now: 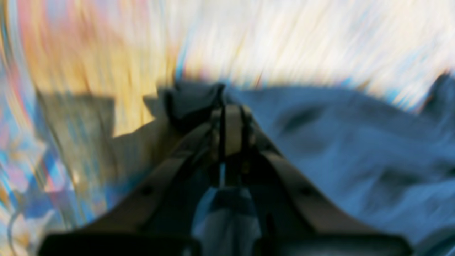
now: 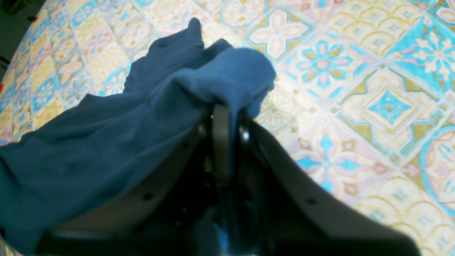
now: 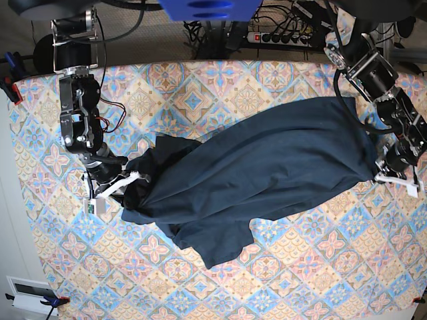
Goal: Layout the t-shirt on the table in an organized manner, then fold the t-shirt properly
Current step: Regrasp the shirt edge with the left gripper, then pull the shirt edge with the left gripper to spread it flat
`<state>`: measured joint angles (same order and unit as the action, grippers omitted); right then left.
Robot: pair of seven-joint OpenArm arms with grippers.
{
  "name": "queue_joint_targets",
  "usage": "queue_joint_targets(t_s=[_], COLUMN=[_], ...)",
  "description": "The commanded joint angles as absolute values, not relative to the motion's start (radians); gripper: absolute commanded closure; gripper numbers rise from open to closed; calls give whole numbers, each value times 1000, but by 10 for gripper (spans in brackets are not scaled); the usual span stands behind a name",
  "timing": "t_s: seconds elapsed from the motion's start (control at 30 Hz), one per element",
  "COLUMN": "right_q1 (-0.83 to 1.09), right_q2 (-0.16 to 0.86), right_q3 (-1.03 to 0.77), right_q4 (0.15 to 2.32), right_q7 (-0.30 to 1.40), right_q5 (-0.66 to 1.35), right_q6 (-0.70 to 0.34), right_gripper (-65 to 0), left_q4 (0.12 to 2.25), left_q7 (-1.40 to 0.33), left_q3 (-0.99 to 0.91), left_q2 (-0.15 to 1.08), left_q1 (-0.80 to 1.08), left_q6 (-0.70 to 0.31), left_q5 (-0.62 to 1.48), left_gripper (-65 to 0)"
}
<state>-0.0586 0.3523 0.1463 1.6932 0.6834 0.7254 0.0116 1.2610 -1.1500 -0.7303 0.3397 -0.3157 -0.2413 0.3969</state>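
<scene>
Overhead, a power strip point(image 3: 283, 37) sits beyond the bench point(image 3: 200, 83); left tool point(image 3: 381, 175) and right tool point(image 3: 133, 179) each pinch the t-shirt point(image 3: 267, 167), stretched between them.

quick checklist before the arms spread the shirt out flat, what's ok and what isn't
1. Right gripper shut on t-shirt: ok.
2. Left gripper shut on cloth: ok, though that view is blurred.
3. Shirt stretched between both grippers: ok.
4. Shirt lying flat: not ok, bunched near the right gripper, with a flap hanging toward the front.
5. Shirt fully on the table: not ok, both grippers hold parts of it up.
6. Collar and sleeves located: cannot tell.
</scene>
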Motion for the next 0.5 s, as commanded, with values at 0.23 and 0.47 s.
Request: queue_joint_targets(t_s=[0.23,0.47], right_q1=[-79,-58], right_q2=[397,397], right_q3=[99,94], right_q4=[1712,1716], right_q7=[650,650], right_q5=[730,730], right_q6=[10,10], right_gripper=[-3,-3], left_q4=[1257,947], left_q7=[-1017,-808], left_q3=[-720,-621], left_q2=[367,409], left_q1=[-607,-776], left_q6=[-242,-189], left_q5=[311,162], left_gripper=[0,-123])
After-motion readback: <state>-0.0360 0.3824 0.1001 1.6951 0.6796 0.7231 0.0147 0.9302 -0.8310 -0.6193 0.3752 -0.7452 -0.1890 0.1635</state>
